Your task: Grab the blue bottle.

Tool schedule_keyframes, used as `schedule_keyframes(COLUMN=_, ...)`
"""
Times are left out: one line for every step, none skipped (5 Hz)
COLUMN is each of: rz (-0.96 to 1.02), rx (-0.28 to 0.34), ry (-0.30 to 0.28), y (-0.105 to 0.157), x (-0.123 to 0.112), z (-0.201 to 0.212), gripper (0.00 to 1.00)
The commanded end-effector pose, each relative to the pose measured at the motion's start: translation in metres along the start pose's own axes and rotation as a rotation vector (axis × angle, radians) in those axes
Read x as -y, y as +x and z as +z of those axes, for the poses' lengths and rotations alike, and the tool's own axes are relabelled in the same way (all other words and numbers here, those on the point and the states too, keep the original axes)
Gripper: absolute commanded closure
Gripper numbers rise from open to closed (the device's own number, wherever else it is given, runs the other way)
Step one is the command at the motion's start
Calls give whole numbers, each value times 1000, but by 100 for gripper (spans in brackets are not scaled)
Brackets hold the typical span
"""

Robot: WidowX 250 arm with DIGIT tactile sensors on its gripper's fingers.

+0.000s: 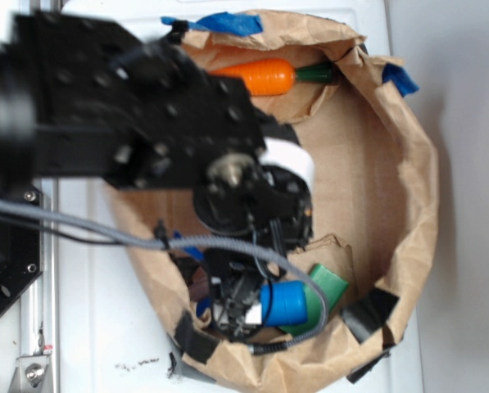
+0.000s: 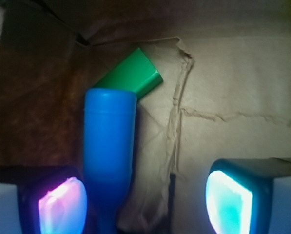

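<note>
Your bottle (image 2: 109, 146) lies between the end effector (image 2: 145, 204) fingers, nearer the left one. The block (image 2: 133, 73) sits just beyond it. The carrot (image 1: 260, 76) lies well apart.

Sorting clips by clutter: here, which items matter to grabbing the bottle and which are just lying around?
Part of the job:
- blue bottle, lying between the open fingers
- gripper

Just lying about:
- green block, touching the bottle's far end
- toy carrot
- blue tape scraps
- paper bag lining the bin
</note>
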State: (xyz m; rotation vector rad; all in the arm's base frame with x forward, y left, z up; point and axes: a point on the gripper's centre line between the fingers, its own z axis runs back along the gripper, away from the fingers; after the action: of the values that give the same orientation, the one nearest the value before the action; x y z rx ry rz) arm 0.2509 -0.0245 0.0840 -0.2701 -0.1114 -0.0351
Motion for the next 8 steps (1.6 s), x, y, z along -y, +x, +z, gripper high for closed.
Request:
schedule_keyframes(rz=-50, rx=11, ry=-32, y=12, x=22, z=-25, gripper=0)
schedule_keyframes(rz=-68, rx=-20, ry=-77, y=10, x=31, z=-43, gripper=0)
schedule_keyframes(rz=-53, rx=-31, ry=-66, y=9, x=32, z=-52, gripper=100)
schedule_keyframes(rz=-54, rx=-21, ry=-48, y=11, x=27, z=-43, gripper=100)
schedule_keyframes(rz=-46, rx=33, ry=-5, y=18, x=15, z=-20, gripper=100)
schedule_keyframes(rz=-7, rx=149, ry=52, y=33, x=-6, z=21, gripper=100)
schedule_keyframes(rz=44, rx=210, ry=144, y=36, x=-15, z=60, gripper=100)
schedule_keyframes(rz=128, rx=249, ry=263, y=34, x=-25, z=84, gripper=100)
